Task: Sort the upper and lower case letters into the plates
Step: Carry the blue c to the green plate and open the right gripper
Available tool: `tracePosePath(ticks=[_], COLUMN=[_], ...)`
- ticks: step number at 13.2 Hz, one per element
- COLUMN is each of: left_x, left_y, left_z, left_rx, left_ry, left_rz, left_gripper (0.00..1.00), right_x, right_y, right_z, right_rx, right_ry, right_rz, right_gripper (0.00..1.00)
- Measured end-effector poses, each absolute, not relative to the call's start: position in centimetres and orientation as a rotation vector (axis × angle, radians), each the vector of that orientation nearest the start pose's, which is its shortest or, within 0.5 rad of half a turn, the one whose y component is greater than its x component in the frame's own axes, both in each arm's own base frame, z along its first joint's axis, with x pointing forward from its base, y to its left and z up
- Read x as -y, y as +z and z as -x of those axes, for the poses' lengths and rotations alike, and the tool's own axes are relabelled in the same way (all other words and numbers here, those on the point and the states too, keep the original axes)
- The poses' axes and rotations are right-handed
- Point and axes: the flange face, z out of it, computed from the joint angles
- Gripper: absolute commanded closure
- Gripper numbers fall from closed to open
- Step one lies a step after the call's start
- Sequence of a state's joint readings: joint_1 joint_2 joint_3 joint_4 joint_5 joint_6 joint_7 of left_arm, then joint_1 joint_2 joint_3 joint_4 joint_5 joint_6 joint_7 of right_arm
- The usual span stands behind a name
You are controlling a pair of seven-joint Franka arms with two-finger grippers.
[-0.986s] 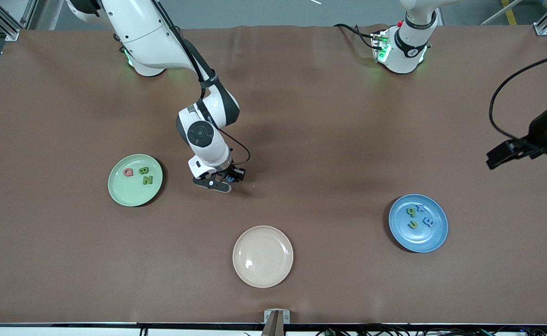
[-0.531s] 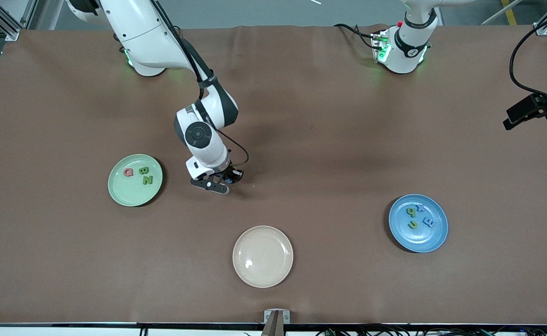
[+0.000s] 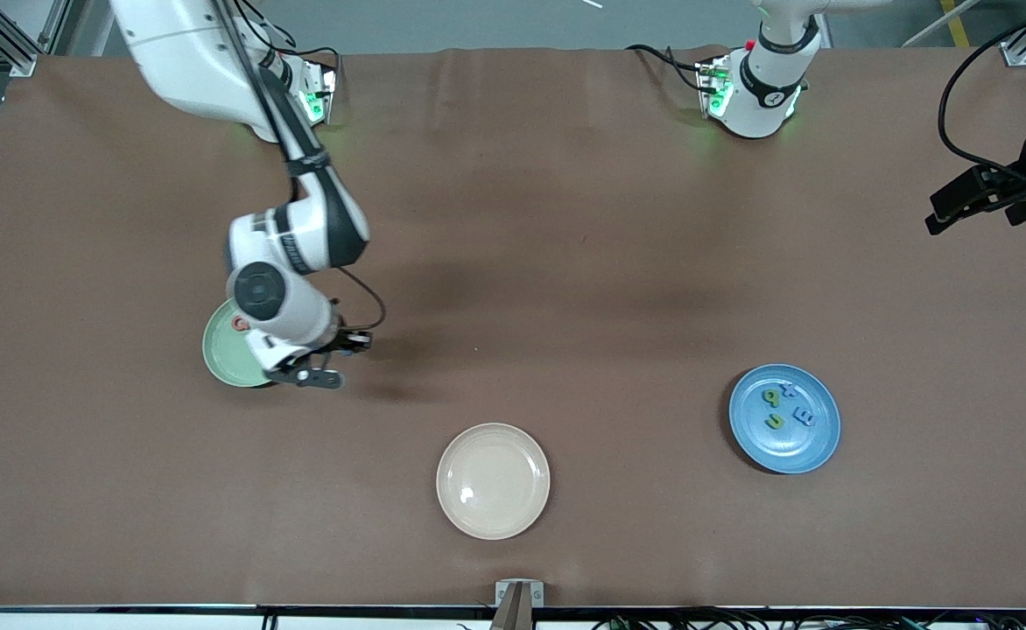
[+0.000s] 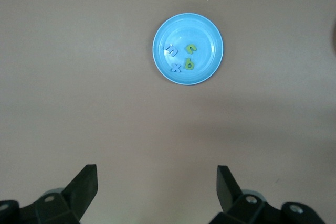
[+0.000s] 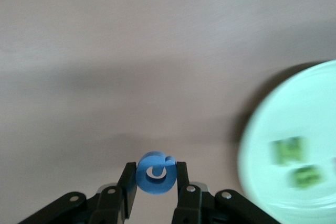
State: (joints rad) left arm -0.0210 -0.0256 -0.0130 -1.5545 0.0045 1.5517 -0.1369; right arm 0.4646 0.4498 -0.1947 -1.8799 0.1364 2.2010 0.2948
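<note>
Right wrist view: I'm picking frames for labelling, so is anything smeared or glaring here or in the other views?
Right wrist view: the pale green plate and its two green letters are smeared, while the blue G in the right gripper is sharp. Front view: the beige plate carries a small glare spot and soft arm shadows cross the table. Left wrist view: evenly lit and sharp.

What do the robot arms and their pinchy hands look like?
Both arms are smooth and white with dark grey joints. The right arm has a round dark cap near its wrist and a thin black cable looping beside it. Green lights glow at each base. The right gripper and the left gripper are black, with two flat fingers and small silver screws. A black cable trails from the left arm.
</note>
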Motion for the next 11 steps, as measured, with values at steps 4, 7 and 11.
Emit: tracePosePath(ticks=[4, 7, 11], left_x=[2.2, 2.2, 2.2], left_y=[64.5, 64.5, 64.5], left_z=[-54.5, -54.5, -54.5], left_rx=[0.151, 0.15, 0.15], left_ry=[-0.043, -0.044, -0.048], left_rz=[3.135, 3.135, 3.135], left_gripper=[0.0, 0.0, 0.0], right_x=[-6.5, -1.7, -0.1], right_y=[26.0, 23.5, 21.6], right_z=[-60.0, -58.7, -57.5], right_rx=[-0.026, 0.019, 0.038], right_ry=[0.242, 0.217, 0.198], right_rz=[3.129, 3.126, 3.129], right_gripper=[1.0, 1.0, 0.98])
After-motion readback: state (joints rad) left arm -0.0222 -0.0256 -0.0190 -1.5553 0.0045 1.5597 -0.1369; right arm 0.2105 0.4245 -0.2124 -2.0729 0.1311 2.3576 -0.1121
